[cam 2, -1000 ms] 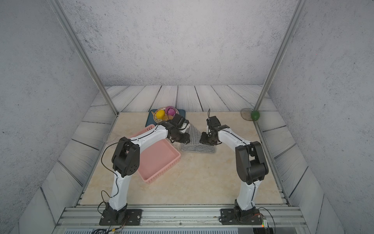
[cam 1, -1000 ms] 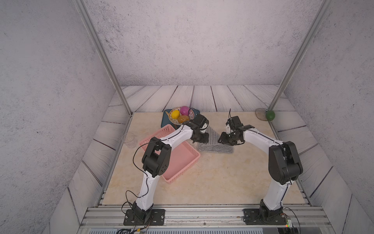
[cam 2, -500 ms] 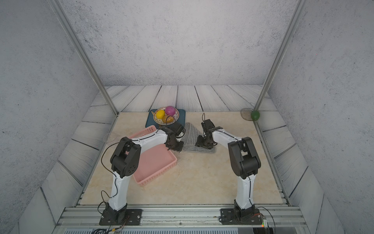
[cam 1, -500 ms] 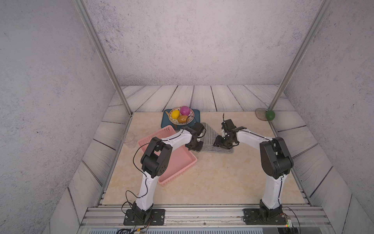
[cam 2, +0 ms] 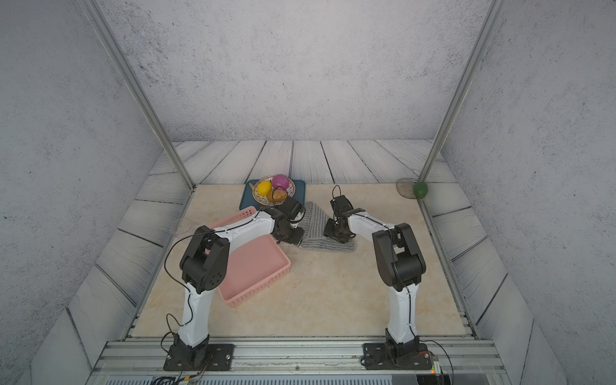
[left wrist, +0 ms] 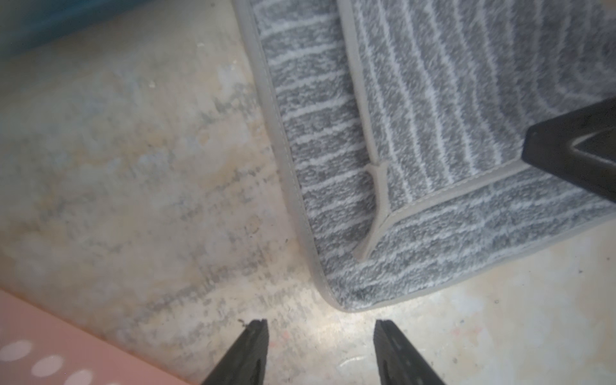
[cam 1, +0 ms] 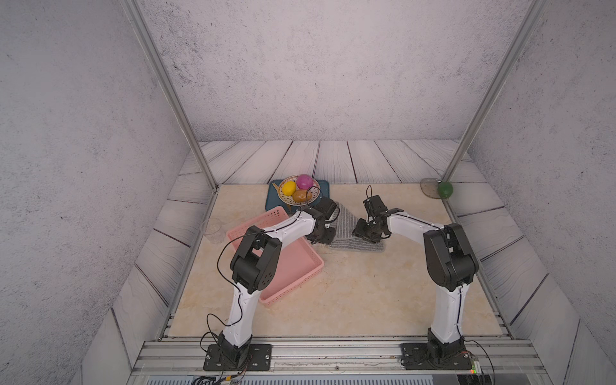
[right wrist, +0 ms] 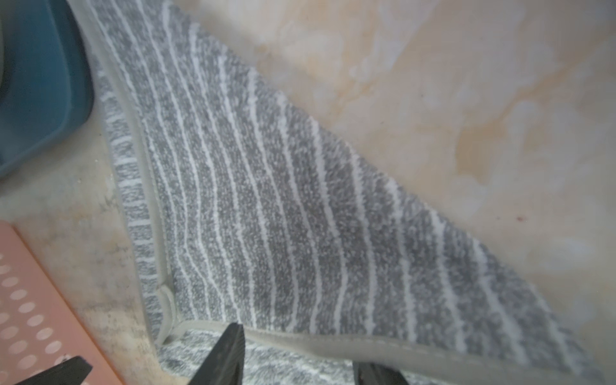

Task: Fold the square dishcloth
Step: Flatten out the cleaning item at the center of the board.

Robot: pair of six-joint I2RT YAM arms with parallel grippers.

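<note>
Two layers show on square dishcloth (cam 1: pixel 346 226) (right wrist: pixel 283 216): upper flap lies folded over lower one, flat on table (cam 1: pixel 366 293), between your two grippers. Your left gripper (left wrist: pixel 320 325) stands parted with nothing held. Its fingers (left wrist: pixel 253 346) are over bare table, cloth corner just ahead of tips. Your right gripper (right wrist: pixel 296 346) is parted too. Flap hem crosses gap between its fingers (right wrist: pixel 226 353), no pinch visible. Pink basket (left wrist: pixel 33 350) sits beside left fingers, teal tray (right wrist: pixel 33 83) beyond cloth from right fingers.
</note>
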